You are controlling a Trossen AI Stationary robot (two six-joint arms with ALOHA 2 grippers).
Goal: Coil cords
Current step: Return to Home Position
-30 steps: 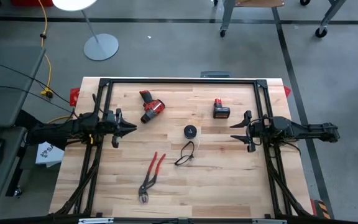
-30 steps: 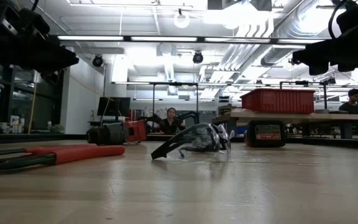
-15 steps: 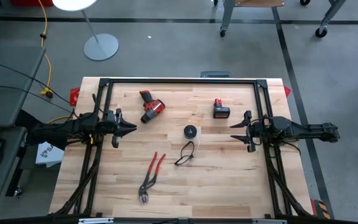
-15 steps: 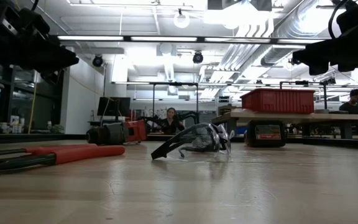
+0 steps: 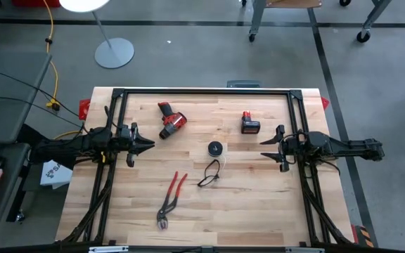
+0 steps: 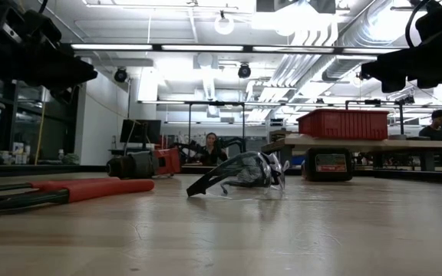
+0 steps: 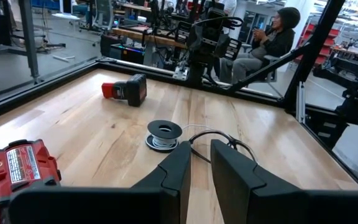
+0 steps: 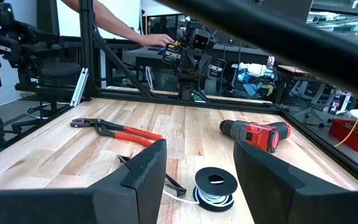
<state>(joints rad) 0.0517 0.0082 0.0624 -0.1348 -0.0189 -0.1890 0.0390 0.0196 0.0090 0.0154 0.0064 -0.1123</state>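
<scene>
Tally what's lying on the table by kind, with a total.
Drill: 1
Battery pack: 1
Spool wound with white cord: 1
Safety glasses: 1
Pliers: 1
Total: 5
Left gripper and right gripper hang at the table's sides.

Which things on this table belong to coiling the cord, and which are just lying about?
Job: black spool, its white cord, left gripper and right gripper, parked at the table's sides.
Lying about: red drill, battery, pliers, safety glasses.
</scene>
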